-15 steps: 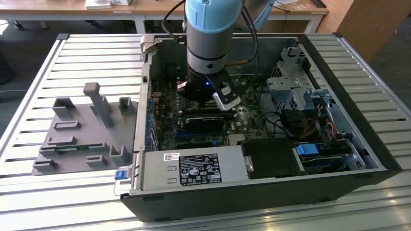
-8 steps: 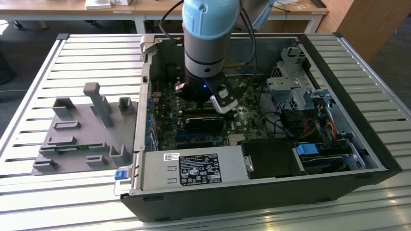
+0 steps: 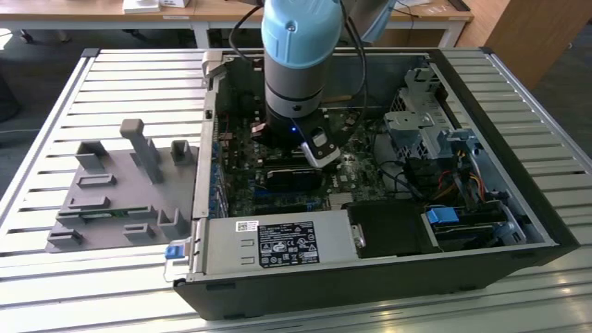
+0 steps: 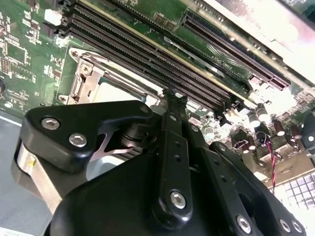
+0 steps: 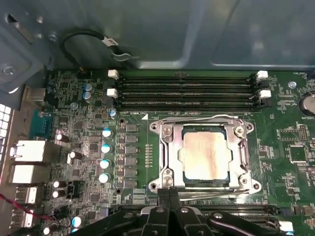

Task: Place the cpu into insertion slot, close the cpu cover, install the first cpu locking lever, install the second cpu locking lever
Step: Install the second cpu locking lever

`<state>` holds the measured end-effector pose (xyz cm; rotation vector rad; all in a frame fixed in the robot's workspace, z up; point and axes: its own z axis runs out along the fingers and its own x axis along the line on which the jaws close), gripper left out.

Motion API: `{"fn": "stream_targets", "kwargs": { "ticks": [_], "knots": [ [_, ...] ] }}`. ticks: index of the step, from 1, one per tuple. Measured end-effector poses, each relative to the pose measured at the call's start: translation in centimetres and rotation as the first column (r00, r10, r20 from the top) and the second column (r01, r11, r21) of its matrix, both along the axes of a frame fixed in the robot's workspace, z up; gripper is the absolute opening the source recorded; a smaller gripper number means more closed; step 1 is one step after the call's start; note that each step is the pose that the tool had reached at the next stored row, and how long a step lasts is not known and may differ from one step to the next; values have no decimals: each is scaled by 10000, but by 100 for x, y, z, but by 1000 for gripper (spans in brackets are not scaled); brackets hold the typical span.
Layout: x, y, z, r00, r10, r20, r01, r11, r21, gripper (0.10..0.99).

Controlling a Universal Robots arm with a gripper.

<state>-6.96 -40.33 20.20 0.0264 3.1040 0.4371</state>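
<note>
While the arm stands upright, its claw — pinched together — touches the cpu cover.

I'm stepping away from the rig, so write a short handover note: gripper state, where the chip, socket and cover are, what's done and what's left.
Gripper: low over the motherboard inside the open computer case, fingertips together at the edge of the socket, nothing visibly held.
Chip: lying flat in the socket, pale metal top facing up.
Cover: the silvery frame lies down flat around the chip.
Levers: thin wires run along two sides of the frame; whether either is latched can't be told.
Done: chip placed, cover apparently closed.
Left: check and lock both levers.
</note>
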Motion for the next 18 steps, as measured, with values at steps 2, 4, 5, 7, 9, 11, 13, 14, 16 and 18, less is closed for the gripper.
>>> {"fn": "stream_targets", "kwargs": {
  "ticks": [2, 4, 5, 7, 9, 11, 13, 14, 16, 18],
  "knots": [
    [-4, -1, -11, 10000, 0, -1, 0, 10000, 10, 106],
    [-6, -19, -13, 10000, 0, -2, 0, 10000, 34, 106],
    [-7, -28, -13, 10000, 0, -2, 0, 10000, 52, 106],
    [-10, -47, -14, 10000, 0, -2, 0, 9999, 113, 106],
    [-12, -58, -15, 10000, -1, -2, 1, 9998, 182, 106],
    [-19, -67, -17, 10000, -1, -2, 1, 9995, 305, 106],
    [-25, -76, -24, 10000, 0, -1, 0, 9989, 467, 106],
    [-29, -84, -27, 10000, 0, -1, 0, 9986, 538, 106],
    [-32, -105, -38, 10000, 0, -2, 0, 9979, 641, 106],
    [-32, -119, -59, 10000, 0, -1, 0, 9977, 685, 106]
  ]
}}
